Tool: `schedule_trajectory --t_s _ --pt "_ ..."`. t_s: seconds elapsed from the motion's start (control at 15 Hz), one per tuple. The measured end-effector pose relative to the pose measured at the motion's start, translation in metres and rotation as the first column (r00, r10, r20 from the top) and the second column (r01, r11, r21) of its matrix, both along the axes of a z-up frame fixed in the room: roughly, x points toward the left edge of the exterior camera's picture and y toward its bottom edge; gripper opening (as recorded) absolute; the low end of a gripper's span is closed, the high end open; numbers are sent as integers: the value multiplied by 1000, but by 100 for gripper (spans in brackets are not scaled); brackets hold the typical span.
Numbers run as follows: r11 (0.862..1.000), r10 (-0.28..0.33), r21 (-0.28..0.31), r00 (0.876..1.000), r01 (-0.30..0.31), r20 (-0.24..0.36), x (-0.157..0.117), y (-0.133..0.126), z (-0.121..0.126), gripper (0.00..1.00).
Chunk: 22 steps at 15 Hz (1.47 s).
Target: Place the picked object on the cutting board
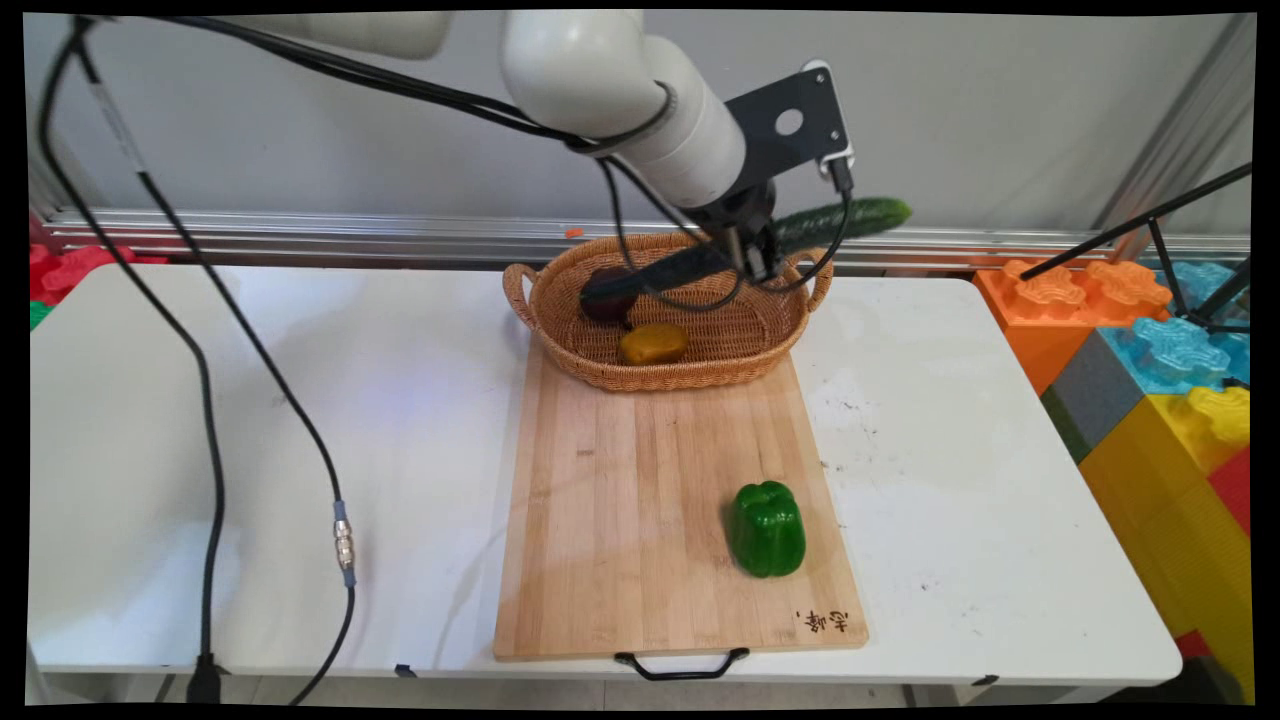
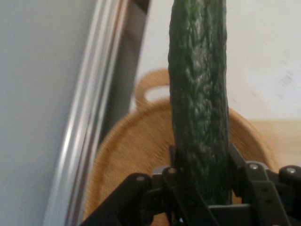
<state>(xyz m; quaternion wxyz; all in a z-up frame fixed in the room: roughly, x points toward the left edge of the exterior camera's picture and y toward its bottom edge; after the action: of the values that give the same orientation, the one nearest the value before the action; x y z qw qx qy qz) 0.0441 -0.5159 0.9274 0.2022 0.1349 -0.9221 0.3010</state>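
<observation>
A: Cucumber (image 1: 840, 220) is off the surface (image 1: 300, 400), held in the air over the far right part of the wicker basket (image 1: 700, 372). End effector (image 1: 752, 255) is clamped on it, one finger on each side, about mid-length.

B: Orientation?

A: Roughly level, slightly tilted. Right end pokes out past the basket's right handle, clear of the wall. Left end dips lower, over the basket's inside. Hand view: cucumber (image 2: 200, 94) runs straight up the middle from the end effector (image 2: 202, 188), basket (image 2: 136, 155) weave under it, one handle loop visible beyond.

B: What's in the basket?

A: Two things. Dark purple item (image 1: 606, 298) at the far left, can't tell exactly what it is. Yellow-orange item (image 1: 653, 343) just nearer than it, the two close together, maybe touching.

B: Basket location?

A: Sits on the far end of the wooden cutting board (image 1: 640, 520), hanging over the board's far edge. Board lies mid-surface, black handle at the near edge.

B: Anything else?

A: Green bell pepper (image 1: 766, 528) on the board's near right part, well apart from the basket. Coloured plastic blocks (image 1: 1150, 360) stacked off the surface's right side. Black cables (image 1: 205, 400) hang over the left of the surface.
</observation>
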Motion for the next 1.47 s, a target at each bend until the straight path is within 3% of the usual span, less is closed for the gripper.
schedule_trajectory --t_s 0.2,0.53,1.0,1.47 --pt "997 -38 71 997 33 66 14 36 -2 0" --pt "988 -84 143 987 65 134 36 68 -29 0" --pt "976 -128 193 979 97 159 49 87 -71 0" --pt "970 -176 195 973 146 151 45 87 -129 0"
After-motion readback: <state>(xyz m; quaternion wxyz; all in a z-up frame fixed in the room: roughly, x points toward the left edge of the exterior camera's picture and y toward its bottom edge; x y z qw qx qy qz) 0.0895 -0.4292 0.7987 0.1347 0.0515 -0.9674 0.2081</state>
